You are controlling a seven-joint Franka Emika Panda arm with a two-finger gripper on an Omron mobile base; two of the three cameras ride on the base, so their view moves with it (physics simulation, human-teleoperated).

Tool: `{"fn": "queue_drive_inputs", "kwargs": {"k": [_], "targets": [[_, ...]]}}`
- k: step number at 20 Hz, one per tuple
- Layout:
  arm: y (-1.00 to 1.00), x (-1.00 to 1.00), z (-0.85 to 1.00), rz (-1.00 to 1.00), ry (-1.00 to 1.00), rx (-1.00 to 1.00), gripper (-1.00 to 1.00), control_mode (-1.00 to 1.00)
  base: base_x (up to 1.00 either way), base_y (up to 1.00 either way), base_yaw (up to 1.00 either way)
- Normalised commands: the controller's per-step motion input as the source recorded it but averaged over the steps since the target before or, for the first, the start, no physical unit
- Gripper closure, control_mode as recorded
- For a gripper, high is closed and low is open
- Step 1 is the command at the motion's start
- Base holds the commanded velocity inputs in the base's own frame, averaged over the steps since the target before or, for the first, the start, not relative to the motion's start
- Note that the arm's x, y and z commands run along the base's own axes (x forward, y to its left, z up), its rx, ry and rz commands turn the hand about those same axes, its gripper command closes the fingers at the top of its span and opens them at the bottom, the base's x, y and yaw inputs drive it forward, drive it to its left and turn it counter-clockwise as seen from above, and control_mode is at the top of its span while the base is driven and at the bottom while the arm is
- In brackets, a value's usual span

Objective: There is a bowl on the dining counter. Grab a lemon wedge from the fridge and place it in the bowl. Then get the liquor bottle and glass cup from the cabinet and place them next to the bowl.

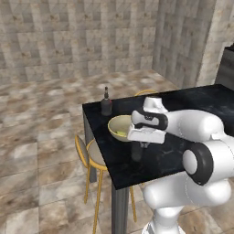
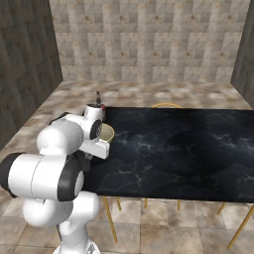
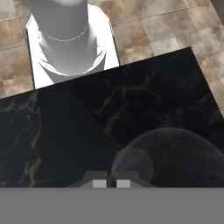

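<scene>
Left base view, left to right, all placed against the bowl [image 1: 119,127] on the dining counter [image 1: 183,109]: a yellow-legged stool [image 1: 93,157] stands below and left of the bowl; the liquor bottle [image 1: 106,104] stands just behind it; a lemon wedge [image 1: 120,133] lies inside it; the gripper [image 1: 142,145] hangs just right of it, jaws closed on the rim of the glass cup [image 1: 136,151], which stands dark and upright on the counter beside the bowl
</scene>
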Motion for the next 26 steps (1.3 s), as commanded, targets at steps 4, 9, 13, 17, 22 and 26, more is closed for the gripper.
{"fn": "queue_drive_inputs", "kwargs": {"k": [4, 9, 13, 17, 22, 26], "targets": [[0.0, 0.22, -0.19, 0.0, 0.0, 0.0, 1.0, -1.0, 0.0, 0.0, 0.0], [0.0, 0.16, -0.16, 0.0, 0.0, 0.0, 1.0, -1.0, 0.0, 0.0, 0.0], [0.0, 0.11, -0.17, 0.0, 0.0, 0.0, 1.0, -1.0, 0.0, 0.0, 0.0], [0.0, 0.06, -0.18, 0.0, 0.0, 0.0, 1.0, -1.0, 0.0, 0.0, 0.0], [0.09, -0.05, -0.2, 0.0, 0.0, -0.01, -1.0, -1.0, 0.0, 0.0, 0.0], [0.05, -0.09, -0.1, 0.0, 0.0, -0.01, -1.0, -1.0, 0.0, 0.0, 0.0]]}}
